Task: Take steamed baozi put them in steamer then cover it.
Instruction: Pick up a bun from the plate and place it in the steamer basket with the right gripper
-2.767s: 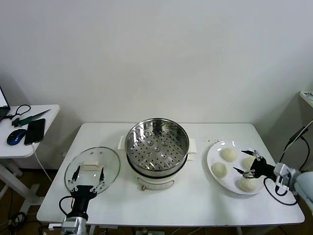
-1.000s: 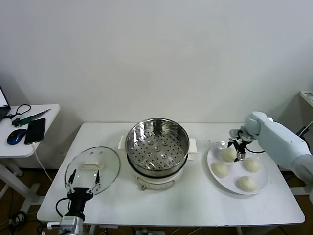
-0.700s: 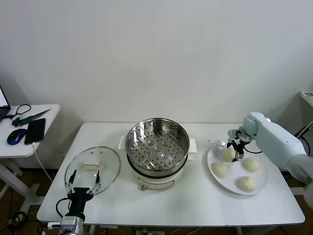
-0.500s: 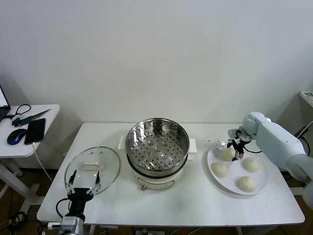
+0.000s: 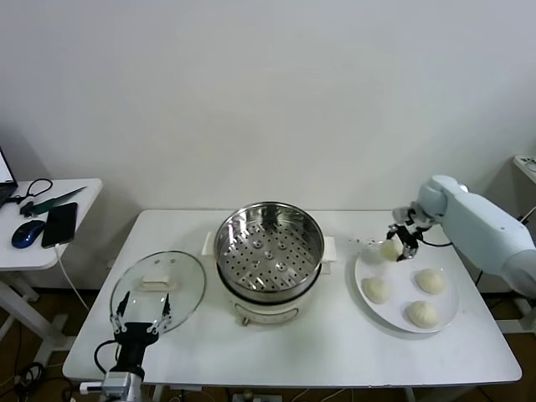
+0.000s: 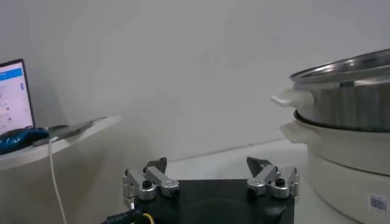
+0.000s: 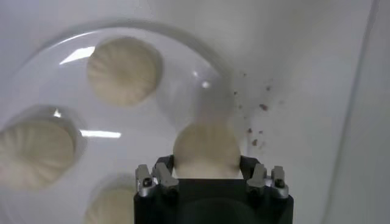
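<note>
While head view shows it small, right tool [image 7: 207, 176] visibly clamps a baozi [image 7: 206, 148].

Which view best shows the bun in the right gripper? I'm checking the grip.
The right wrist view: the held bun sits between the right gripper's fingers. The head view shows it small; the left wrist view misses it.

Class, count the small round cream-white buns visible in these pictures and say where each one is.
4. Three lie on the flat white plate. The fourth small round cream-white bun is gripped in the right hand above the plate's far edge.
</note>
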{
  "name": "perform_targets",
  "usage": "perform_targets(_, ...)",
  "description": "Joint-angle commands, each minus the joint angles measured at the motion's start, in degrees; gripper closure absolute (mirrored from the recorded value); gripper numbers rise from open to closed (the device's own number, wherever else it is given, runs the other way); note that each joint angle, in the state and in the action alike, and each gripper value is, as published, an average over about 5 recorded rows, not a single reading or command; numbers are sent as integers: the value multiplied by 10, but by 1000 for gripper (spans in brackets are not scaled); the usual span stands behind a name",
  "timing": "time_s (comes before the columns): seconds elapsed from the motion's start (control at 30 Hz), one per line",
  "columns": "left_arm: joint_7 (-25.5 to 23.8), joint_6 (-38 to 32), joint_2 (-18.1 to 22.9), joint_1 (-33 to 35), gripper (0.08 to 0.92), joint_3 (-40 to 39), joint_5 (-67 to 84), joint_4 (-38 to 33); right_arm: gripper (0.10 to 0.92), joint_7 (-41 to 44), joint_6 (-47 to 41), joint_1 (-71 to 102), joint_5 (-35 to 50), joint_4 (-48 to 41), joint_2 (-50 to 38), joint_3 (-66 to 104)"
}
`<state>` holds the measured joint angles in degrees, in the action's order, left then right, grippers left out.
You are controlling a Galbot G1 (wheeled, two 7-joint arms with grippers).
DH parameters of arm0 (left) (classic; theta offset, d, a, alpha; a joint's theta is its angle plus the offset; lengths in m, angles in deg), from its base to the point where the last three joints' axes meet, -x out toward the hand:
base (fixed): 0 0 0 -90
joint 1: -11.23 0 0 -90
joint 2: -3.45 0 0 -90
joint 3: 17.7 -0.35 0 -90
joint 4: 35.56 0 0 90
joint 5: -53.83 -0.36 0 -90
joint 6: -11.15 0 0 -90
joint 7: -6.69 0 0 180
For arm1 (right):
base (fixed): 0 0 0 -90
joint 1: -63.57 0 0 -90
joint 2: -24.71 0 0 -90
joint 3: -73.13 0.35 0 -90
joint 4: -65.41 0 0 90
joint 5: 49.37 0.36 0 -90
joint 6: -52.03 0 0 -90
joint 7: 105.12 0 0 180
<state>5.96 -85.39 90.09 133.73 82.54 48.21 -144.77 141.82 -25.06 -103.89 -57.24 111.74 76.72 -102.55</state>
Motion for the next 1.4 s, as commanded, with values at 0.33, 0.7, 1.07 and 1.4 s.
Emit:
perform_targets(0.33,-2,1,1,4,177,-11,-7,-4,321,22,152,-246,22,197,97,-136)
perform_targets(0.7,-2,-3,3,12,177,-11,-7,-5,316,0,214,-150,-126,221,202,-79)
perform_targets(1.07,-2,4,2,28,177,-4,30,-25,313,-26,254,-49,-254,157,259,-53)
perform_targets(1.4,-2,6,4,26,177,-4,31,-29,309,-32,263,-7,-289,103,285,-43)
